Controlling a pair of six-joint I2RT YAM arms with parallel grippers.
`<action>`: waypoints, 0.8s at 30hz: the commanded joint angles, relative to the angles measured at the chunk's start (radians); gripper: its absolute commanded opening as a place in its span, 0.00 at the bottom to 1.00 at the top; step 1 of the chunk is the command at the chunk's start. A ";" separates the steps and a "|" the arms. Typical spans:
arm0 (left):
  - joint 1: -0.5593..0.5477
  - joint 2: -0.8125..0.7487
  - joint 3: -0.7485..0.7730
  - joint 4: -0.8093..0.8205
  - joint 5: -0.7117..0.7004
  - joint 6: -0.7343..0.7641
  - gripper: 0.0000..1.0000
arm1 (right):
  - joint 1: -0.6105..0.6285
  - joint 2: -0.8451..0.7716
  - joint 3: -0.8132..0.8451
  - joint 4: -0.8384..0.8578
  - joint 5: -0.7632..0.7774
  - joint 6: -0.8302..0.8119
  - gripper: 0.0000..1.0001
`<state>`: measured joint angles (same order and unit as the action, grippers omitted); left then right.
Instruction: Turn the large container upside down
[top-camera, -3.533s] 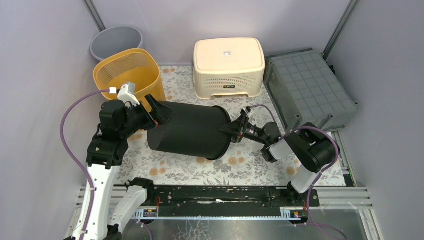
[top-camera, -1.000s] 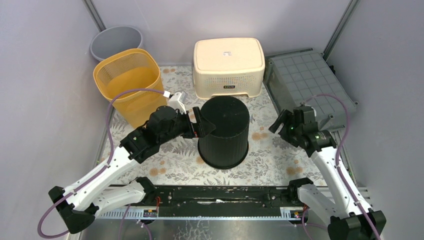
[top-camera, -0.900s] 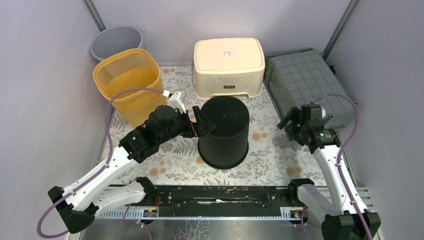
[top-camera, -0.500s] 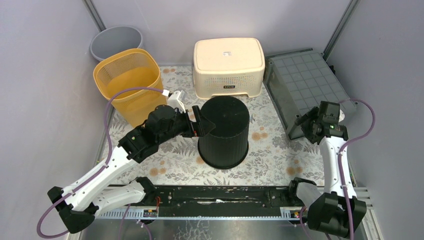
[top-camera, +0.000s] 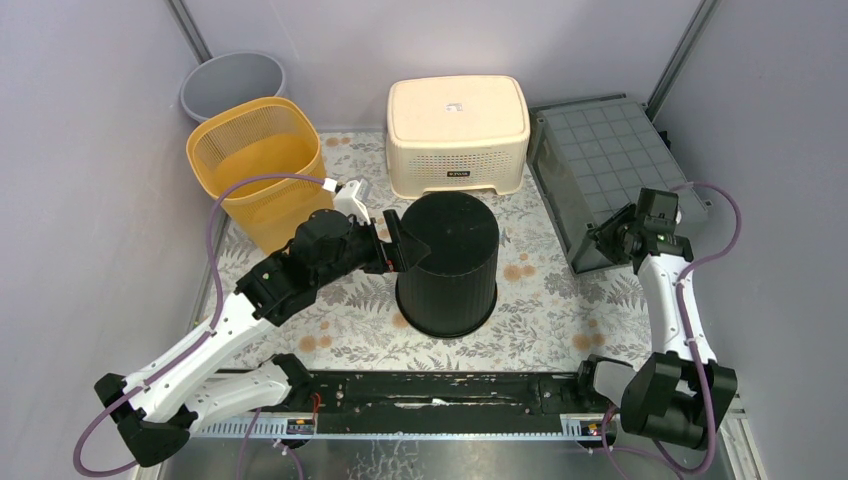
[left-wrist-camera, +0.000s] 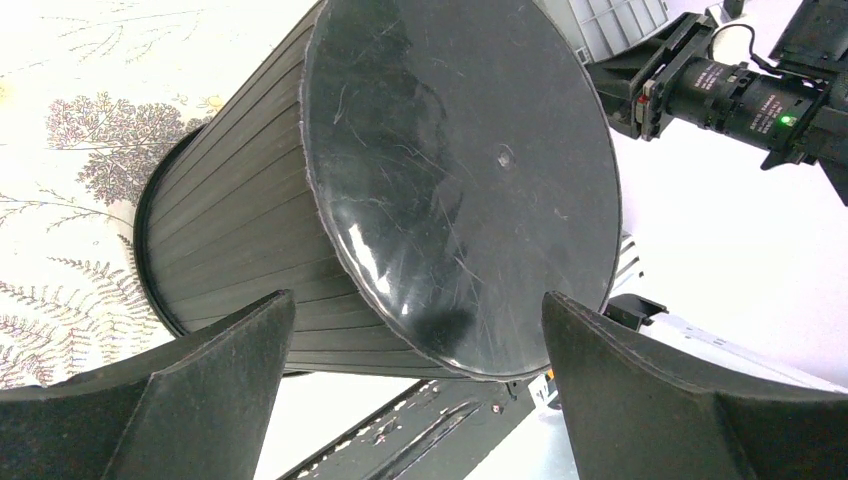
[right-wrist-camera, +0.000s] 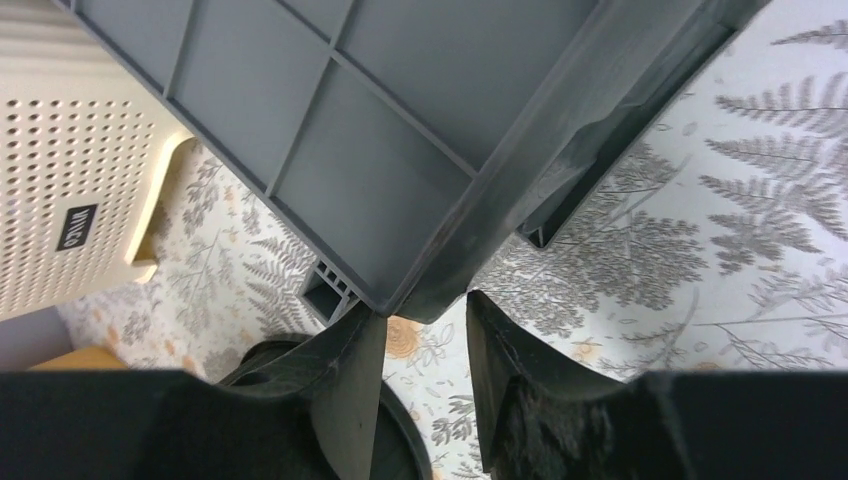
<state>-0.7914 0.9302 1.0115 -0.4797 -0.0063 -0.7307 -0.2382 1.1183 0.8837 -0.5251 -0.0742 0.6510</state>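
Observation:
The large container, a black ribbed bin (top-camera: 450, 262), stands mouth down on the floral cloth, its flat glossy base (left-wrist-camera: 470, 170) facing up. My left gripper (top-camera: 408, 248) hangs at the bin's upper left side, wide open. In the left wrist view the left gripper (left-wrist-camera: 416, 300) has its fingers spread either side of the base without touching it. My right gripper (top-camera: 612, 235) is far to the right, at the near corner of the grey crate (top-camera: 610, 170). In the right wrist view the right gripper (right-wrist-camera: 422, 305) has its jaws narrowed, a small gap still showing, and the crate's corner (right-wrist-camera: 420, 290) sits just at the tips.
The grey crate (right-wrist-camera: 400, 120) lies bottom up and tilted against the right wall. A cream perforated box (top-camera: 457, 130) stands behind the bin, a yellow mesh basket (top-camera: 258, 165) and a grey bucket (top-camera: 232, 82) at the back left. Floral cloth (top-camera: 540, 300) covers the table.
The bin lay on its side between both grippers; now it stands mouth down. Over the last second the right arm swung right to the crate's corner and its jaws narrowed. The left arm stayed still.

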 joint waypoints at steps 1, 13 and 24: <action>-0.005 -0.004 0.027 -0.002 -0.024 0.011 1.00 | -0.004 0.052 0.027 0.144 -0.077 0.025 0.41; -0.005 0.000 0.028 -0.007 -0.028 0.004 1.00 | 0.016 0.129 0.003 0.363 -0.310 0.080 0.41; -0.012 0.016 0.020 -0.033 -0.051 0.005 1.00 | 0.022 0.027 0.206 0.223 -0.387 -0.021 0.81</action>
<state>-0.7921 0.9360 1.0149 -0.4969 -0.0261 -0.7311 -0.2157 1.2491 0.9207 -0.2787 -0.4316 0.7029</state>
